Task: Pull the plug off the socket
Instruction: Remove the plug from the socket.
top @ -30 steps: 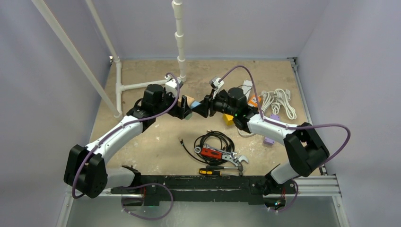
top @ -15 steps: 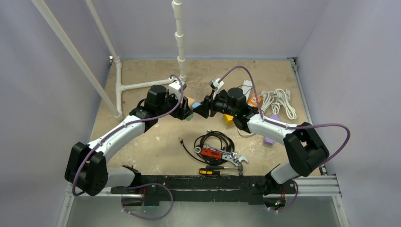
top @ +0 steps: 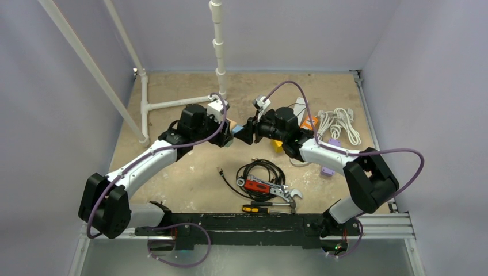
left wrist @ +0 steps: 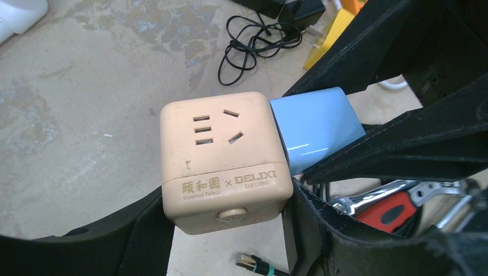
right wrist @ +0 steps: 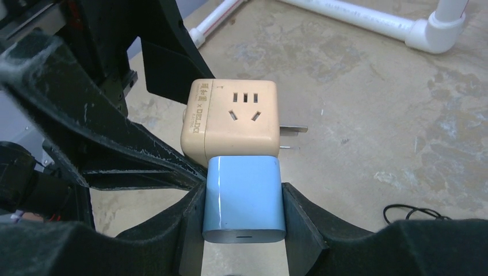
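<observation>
Above the middle of the table [top: 190, 172], between my two wrists, the beige cube socket [left wrist: 221, 155] looks to be held well above the surface, with the blue plug [right wrist: 244, 190] seated flush in one of its side faces. I see no gap at the seam, so I judge the pull has not begun. My left gripper [top: 226, 137] is closed to a middling width on two opposite sides of the cube, gripping low, near the end with the round button. My right gripper [top: 242, 133] is clamped across the plug's flat flanks. To do this well I would brace the left arm and draw the right straight back along the line of the plug's pins, with no twist or rocking. Because the left hold sits toward one end, the cube could pivot between the pads, and both housings are smooth plastic that may slip. I would make one short, firm pull and watch the seam in the right wrist view. The cube's own bare prongs [right wrist: 290, 138] jut from another face, so I'd keep them clear of either finger.
</observation>
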### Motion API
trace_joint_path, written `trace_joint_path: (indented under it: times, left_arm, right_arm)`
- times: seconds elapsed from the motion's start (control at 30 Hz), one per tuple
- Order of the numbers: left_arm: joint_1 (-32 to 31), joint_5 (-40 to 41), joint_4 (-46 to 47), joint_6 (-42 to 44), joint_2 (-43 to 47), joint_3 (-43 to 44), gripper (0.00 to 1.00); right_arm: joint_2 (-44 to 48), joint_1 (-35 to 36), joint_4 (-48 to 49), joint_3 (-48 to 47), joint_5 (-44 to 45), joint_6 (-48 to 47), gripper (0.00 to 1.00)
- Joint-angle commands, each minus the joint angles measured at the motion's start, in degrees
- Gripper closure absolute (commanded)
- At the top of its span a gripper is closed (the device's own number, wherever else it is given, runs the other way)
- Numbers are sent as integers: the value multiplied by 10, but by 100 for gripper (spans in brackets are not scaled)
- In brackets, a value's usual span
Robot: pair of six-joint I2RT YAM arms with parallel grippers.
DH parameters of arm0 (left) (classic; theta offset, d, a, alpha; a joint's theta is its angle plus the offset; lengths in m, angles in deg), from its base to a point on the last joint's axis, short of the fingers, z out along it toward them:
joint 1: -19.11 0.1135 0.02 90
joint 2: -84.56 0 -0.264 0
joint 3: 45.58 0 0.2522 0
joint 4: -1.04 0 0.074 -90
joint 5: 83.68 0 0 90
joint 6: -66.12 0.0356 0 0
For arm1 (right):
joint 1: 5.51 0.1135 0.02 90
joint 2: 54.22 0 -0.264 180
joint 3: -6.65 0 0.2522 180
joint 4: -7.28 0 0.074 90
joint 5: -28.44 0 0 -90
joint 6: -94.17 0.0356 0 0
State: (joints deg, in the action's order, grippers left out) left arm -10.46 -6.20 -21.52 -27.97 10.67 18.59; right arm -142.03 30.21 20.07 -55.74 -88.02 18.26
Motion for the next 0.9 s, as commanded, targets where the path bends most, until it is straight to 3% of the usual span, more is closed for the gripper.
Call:
trace_joint_path:
  times: [0.0, 0.3, 0.5, 0.87]
  left_arm:
    - [59, -98, 54, -60, 20, 13, 100]
    - [76, -107, 61, -63, 27, 7, 100]
    - [11, -11, 7, 15, 35, 17, 100]
    - [-21, -10, -36, 61, 18, 37, 100]
  right_arm:
    - [-5, 0, 65, -2, 29, 2, 100]
    - [-18, 0, 73, 1, 32, 17, 100]
    - [-1, 0, 58, -7, 33, 19, 100]
    - [31, 0, 44, -12, 45, 10, 100]
